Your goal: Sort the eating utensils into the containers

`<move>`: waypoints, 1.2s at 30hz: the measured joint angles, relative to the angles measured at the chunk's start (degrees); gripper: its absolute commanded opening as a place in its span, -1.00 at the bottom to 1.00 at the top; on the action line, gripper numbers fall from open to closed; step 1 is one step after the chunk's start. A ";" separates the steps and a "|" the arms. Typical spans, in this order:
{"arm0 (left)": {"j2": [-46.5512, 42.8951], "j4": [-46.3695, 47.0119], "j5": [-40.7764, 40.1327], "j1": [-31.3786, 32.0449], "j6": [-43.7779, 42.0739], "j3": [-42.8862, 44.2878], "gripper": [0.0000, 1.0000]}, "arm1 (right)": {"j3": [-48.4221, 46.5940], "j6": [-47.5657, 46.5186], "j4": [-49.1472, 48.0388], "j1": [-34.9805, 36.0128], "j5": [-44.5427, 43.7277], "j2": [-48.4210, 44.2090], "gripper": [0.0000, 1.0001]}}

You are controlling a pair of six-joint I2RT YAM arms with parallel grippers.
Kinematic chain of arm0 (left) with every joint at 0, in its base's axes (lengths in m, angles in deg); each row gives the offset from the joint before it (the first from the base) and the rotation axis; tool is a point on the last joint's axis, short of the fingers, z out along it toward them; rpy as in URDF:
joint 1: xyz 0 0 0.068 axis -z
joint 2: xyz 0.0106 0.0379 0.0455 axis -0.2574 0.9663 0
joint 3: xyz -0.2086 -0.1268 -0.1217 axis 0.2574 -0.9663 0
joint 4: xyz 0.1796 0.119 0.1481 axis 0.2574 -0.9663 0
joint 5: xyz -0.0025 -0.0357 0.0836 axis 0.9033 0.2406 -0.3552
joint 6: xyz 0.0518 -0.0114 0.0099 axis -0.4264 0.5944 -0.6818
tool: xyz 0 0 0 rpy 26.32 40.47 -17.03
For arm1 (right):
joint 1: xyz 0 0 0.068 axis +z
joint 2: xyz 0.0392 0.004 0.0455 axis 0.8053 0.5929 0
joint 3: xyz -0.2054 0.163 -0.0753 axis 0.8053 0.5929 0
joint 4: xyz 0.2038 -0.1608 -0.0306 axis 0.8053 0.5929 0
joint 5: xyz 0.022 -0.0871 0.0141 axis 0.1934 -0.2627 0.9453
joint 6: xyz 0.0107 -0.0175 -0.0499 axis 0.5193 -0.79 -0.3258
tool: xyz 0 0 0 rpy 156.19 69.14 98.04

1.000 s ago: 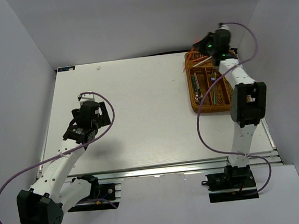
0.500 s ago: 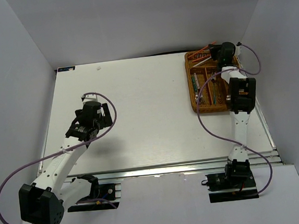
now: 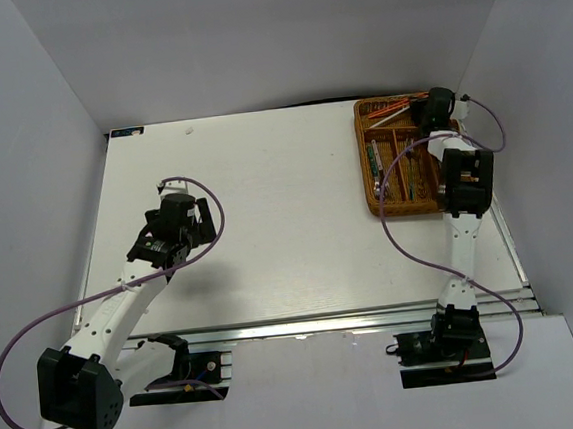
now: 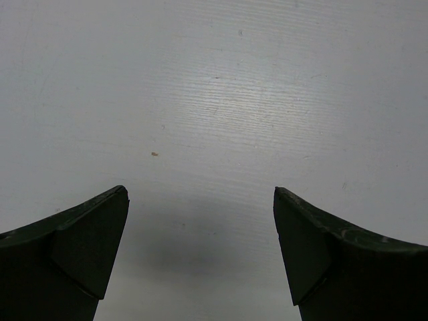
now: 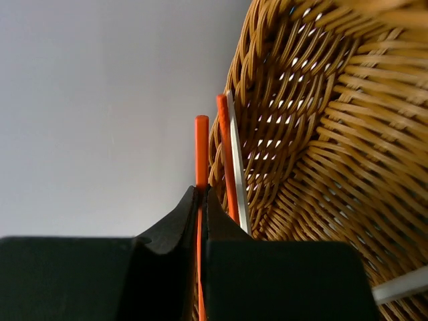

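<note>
1. Black-fingered left tool, nearest of all and well to the left of the wicker tray: spread wide over bare white desk, gripping nothing.
2. Nearer end of the tray: three long slots, already lined with slim cutlery, too small from above to tell spoon from fork.
3. Far end of the tray, at the crosswise slot: right tool, pinched shut on one thin red chopstick, with a good length jutting forward past the fingertips.
4. Just right of that held stick, against the tray's woven wall: a second red chopstick and a silver chopstick, side by side, touching or nearly so.
5. Cannot tell from the wrist view whether the held tip hangs inside the crosswise slot or just over its rim.
6. Handling, by judgement: very light, stiff, smooth and narrow, so prone to swivel or slip between flat pads, more so when gripped near one end.
7. Best hold for any such stick: across the shaft, near mid-length, squarely between the pads.
8. For the release: line up along the crosswise slot, beside the matching red one, then lower well down before opening, for fear of a bounce off springy wicker or a tip snagged in the open weave.
</note>
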 measured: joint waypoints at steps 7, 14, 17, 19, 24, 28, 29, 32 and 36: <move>0.00 0.00 0.04 0.00 -0.20 0.00 0.96 | -3.61 0.66 7.04 -0.31 -1.20 0.04 -1.00; 0.00 0.00 0.02 0.00 -0.22 0.00 0.96 | -9.75 0.61 17.64 -0.35 -3.39 0.17 -1.00; -0.02 0.00 0.02 0.00 -0.22 0.00 0.96 | -12.76 0.55 22.62 -0.61 -3.72 1.03 -1.00; -0.09 0.00 0.00 0.00 -0.22 0.00 0.96 | -14.86 0.55 24.00 -0.98 -3.43 1.88 -1.00; -0.22 0.00 -0.02 0.00 -0.33 0.00 0.96 | -15.23 1.31 23.74 -2.25 -0.72 3.21 -1.00; -0.22 0.00 -0.02 0.00 -0.37 0.00 0.96 | -15.67 1.95 22.73 -2.69 1.27 5.05 -1.00; -0.22 0.00 -0.02 0.00 -0.37 0.00 0.96 | -15.67 1.99 22.64 -2.71 1.53 5.05 -1.00; -0.22 0.00 0.00 0.00 -0.37 0.00 0.96 | -15.67 1.97 22.43 -2.71 1.75 5.05 -1.00; -0.22 0.00 0.00 0.00 -0.39 0.00 0.96 | -14.99 1.95 21.09 -2.78 2.51 4.94 -1.00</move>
